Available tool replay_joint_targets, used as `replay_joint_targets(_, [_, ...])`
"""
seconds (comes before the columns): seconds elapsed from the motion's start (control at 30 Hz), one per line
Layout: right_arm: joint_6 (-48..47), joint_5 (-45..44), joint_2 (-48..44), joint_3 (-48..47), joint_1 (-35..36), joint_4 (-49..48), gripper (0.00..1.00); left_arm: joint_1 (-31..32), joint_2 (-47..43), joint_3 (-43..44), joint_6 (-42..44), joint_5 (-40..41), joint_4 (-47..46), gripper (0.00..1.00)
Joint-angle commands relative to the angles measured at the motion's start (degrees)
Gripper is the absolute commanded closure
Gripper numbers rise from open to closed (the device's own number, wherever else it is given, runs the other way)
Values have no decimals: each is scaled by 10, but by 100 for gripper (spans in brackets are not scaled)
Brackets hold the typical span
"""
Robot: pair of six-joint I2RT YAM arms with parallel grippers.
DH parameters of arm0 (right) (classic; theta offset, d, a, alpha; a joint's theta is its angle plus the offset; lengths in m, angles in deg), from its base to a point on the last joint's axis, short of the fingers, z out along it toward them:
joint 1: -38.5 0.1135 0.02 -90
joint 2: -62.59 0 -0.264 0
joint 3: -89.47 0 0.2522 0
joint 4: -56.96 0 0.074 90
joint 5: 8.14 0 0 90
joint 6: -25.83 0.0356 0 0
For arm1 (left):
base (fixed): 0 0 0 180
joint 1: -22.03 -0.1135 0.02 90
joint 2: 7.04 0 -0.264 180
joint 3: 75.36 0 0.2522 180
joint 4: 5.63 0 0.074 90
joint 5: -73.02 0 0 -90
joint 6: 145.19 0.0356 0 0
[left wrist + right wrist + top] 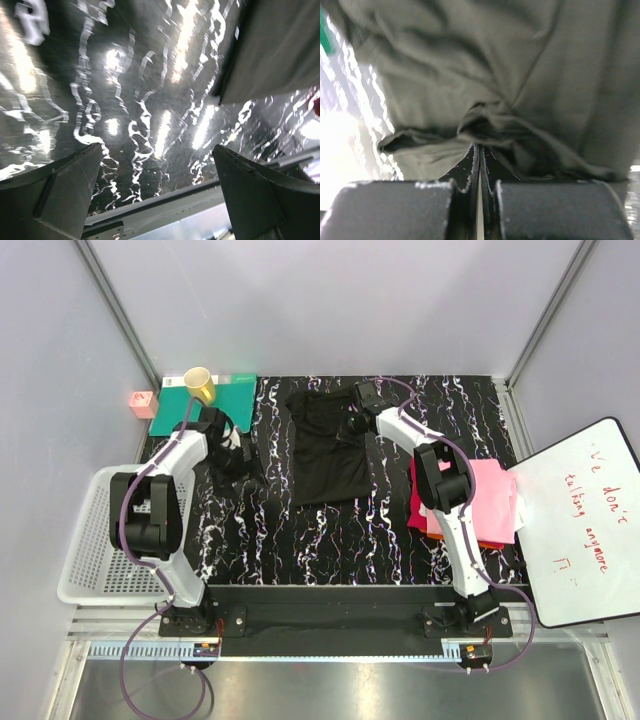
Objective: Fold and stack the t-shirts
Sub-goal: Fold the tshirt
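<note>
- Black t-shirt (325, 450) is lying spread but rumpled on the far middle of the marbled worktop (350, 550), not yet folded (no lettering is showing in any view).
- Right tool (479, 150) is reaching over the shirt's far right corner, its jaws pressed together, with a thin ridge of cloth bunching right at the tips. It looks to be pinching that fold.
- Left tool (156, 150) is hovering over bare worktop just left of the shirt, jaws spread as wide as they go and gripping nothing. An edge of the grey-looking cloth is showing at the upper right of its wrist view.
- Handling, as I am judging it:
  - The shirt is looking light, soft and limp, so it is likely to sag and drape from any single pinch instead of keeping its shape.
  - Creases are radiating from the pinched spot already (a sign of how readily this fabric gathers).
  - The glossy worktop is probably letting the cloth slide easily, which suits dragging it flat.
  - A thin fold could slip out of a narrow pinch if tugged hard.
- Where to take hold: corners and edges are looking best, at a shoulder or the hem, with one tool on each side so the cloth is kept taut while being folded over.
- Pink t-shirt (495, 490), red t-shirt (418, 508) and orange t-shirt (490, 543) are lying folded in a pile near the worktop's right edge, apart from the black one (the likely place for stacking).
</note>
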Motion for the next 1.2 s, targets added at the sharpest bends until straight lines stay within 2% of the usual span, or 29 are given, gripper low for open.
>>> replay_joint_targets(0.0, [-4,-100,-69,-7,1,-40,96,24,-26,-24,12,-54,-28,1])
replay_joint_targets(0.03, [-8,-97,-88,-6,-2,-39,94,34,-24,-29,9,-64,-39,1])
replay_joint_targets(0.1, [-19,-93,-115,6,-4,-39,81,43,-23,-43,-1,-74,-54,1])
replay_joint_targets(0.13, [-19,-90,-148,31,-7,-38,67,52,-21,-47,-7,-86,-72,1])
replay_joint_targets(0.2, [-22,-80,-184,69,-12,-38,49,61,-17,-53,-25,-95,-87,1])
replay_joint_targets(0.23, [-22,-78,-221,110,-14,-37,36,70,-8,-51,-30,-101,-96,1])
replay_joint_targets(0.27, [-23,-79,-240,134,-19,-37,29,75,-4,-47,-34,-101,-98,1])
replay_joint_targets(0.33, [-21,-79,-293,204,-22,-37,22,85,12,-34,-44,-100,-105,1])
replay_joint_targets(0.37, [-17,-79,-309,227,-27,-37,15,88,16,-29,-48,-100,-107,1])
replay_joint_targets(0.53, [-8,-70,-378,362,-32,-30,1,108,74,23,-58,-88,-107,1])
replay_joint_targets(0.7, [4,-32,-363,419,-33,-24,0,115,131,58,-79,-89,-106,1])
replay_joint_targets(1.03, [19,5,-290,405,-33,-14,4,129,187,100,-93,-82,-106,3])
replay_joint_targets(1.07, [21,14,-282,402,-33,-13,5,131,191,105,-94,-84,-106,10])
replay_joint_targets(1.13, [21,27,-257,387,-33,-9,17,137,204,108,-98,-89,-106,21])
replay_joint_targets(1.17, [25,43,-248,381,-33,-9,32,139,207,110,-103,-91,-105,39])
